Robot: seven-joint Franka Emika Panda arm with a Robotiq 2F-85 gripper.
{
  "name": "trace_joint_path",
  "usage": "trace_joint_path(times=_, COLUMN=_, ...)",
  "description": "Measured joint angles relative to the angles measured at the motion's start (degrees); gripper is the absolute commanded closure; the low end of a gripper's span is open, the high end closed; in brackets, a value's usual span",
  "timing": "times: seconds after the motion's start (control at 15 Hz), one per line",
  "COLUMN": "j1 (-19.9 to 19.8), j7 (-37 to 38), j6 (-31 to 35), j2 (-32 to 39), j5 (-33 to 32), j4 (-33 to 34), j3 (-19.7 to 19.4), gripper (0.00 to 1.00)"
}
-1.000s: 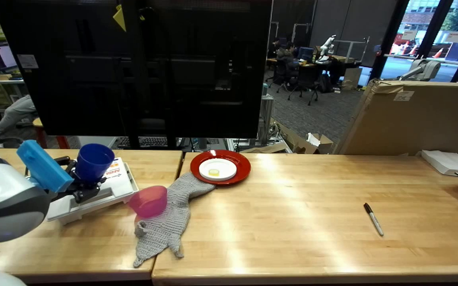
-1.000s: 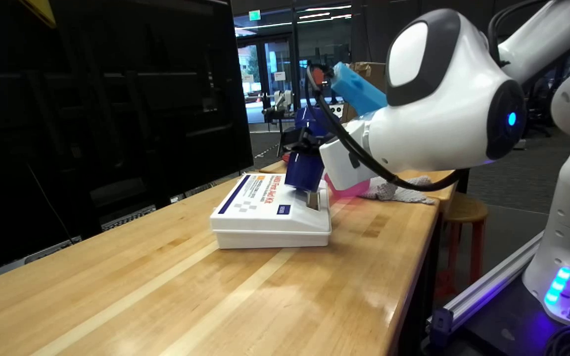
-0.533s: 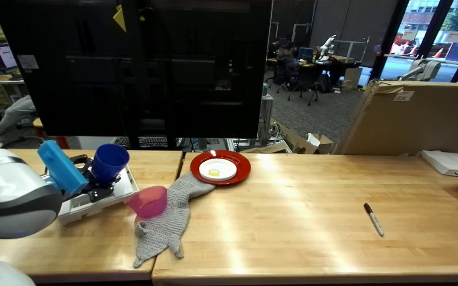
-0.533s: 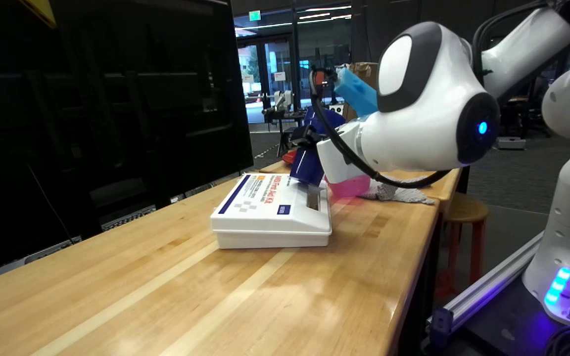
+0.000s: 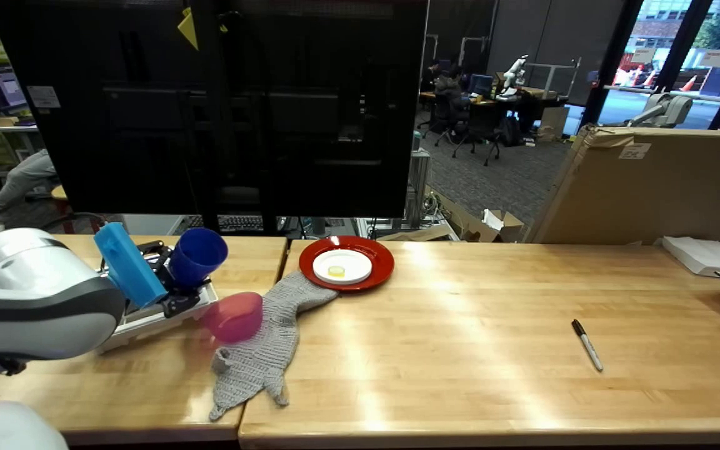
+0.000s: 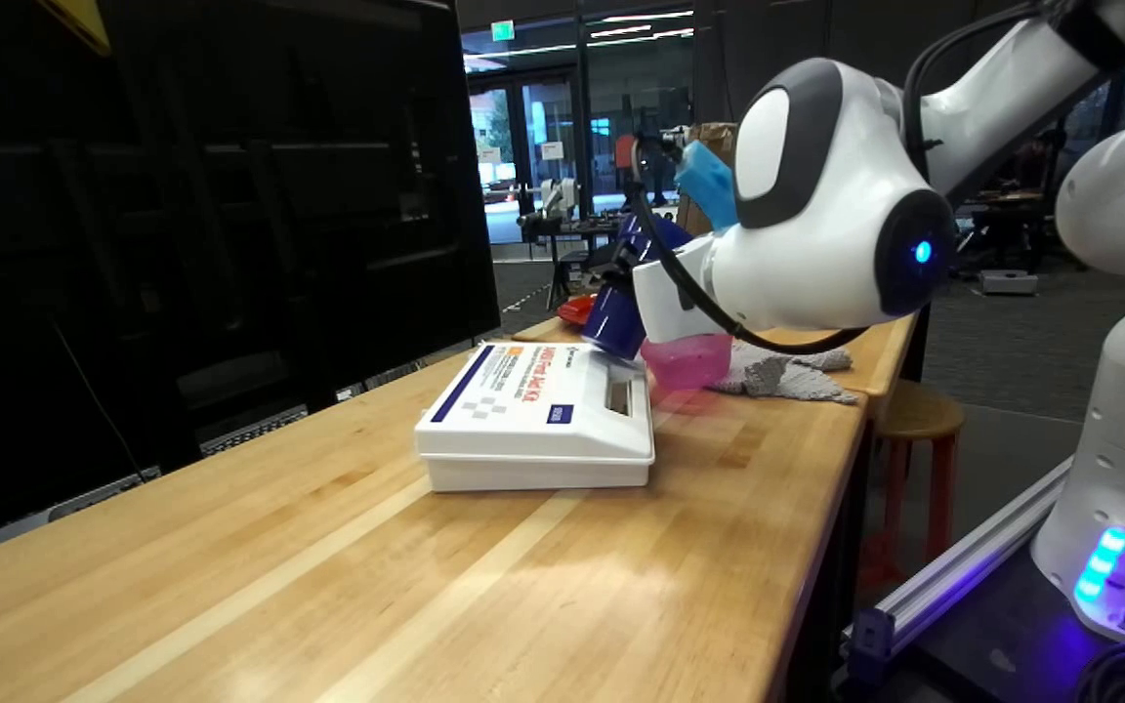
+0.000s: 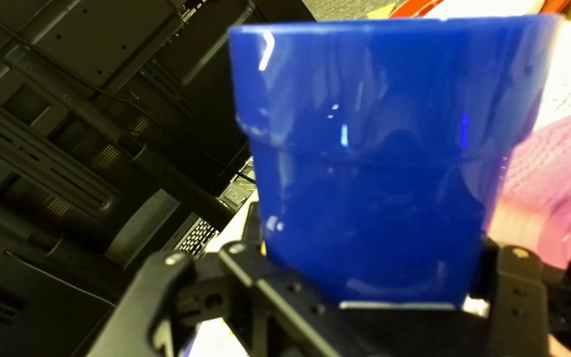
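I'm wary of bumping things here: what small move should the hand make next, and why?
Probably lift the hand slightly: it grips the tilted blue cup, which in an exterior view looks close above the white first aid kit, with the pink bowl nearby. Whether cup and kit touch, I can't tell.

In an exterior view, a large black panel [image 5: 229, 119] stands behind the far edge of the wooden surface [image 5: 460, 375], at left, with grey carpet [image 5: 507, 181] beyond. Daylight shows in tall windows [image 5: 666, 28] past the same edge, at right.
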Motion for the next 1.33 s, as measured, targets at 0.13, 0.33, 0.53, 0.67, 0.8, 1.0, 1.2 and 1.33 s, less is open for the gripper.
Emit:
trace_joint_path(times=0.13, j1=-0.1, j7=4.9, j6=1.5, j2=-1.0, j5=-2.6, j4=0.0, j3=0.0, gripper=0.42)
trace_joint_path(times=0.33, j1=-0.1, j7=11.5, j6=4.4, j2=-3.0, j5=-6.6, j4=0.0, j3=0.0, gripper=0.42)
trace_joint_path(times=0.53, j1=0.0, j7=16.8, j6=7.5, j2=-5.4, j5=-10.7, j4=0.1, j3=0.0, gripper=0.42)
trace_joint_path(times=0.67, j1=0.2, j7=20.2, j6=9.5, j2=-6.9, j5=-13.6, j4=0.1, j3=0.0, gripper=0.42)
trace_joint_path(times=0.8, j1=0.8, j7=23.4, j6=11.0, j2=-8.0, j5=-16.5, j4=0.1, j3=0.0, gripper=0.42)
trace_joint_path(times=1.0, j1=2.0, j7=27.1, j6=12.7, j2=-9.5, j5=-19.8, j4=0.1, j3=0.1, gripper=0.42)
trace_joint_path(times=1.2, j1=3.3, j7=29.5, j6=14.3, j2=-11.1, j5=-21.8, j4=0.1, j3=0.2, gripper=0.42)
trace_joint_path(times=1.33, j1=4.1, j7=31.0, j6=15.5, j2=-12.3, j5=-22.8, j4=0.1, j3=0.4, gripper=0.42)
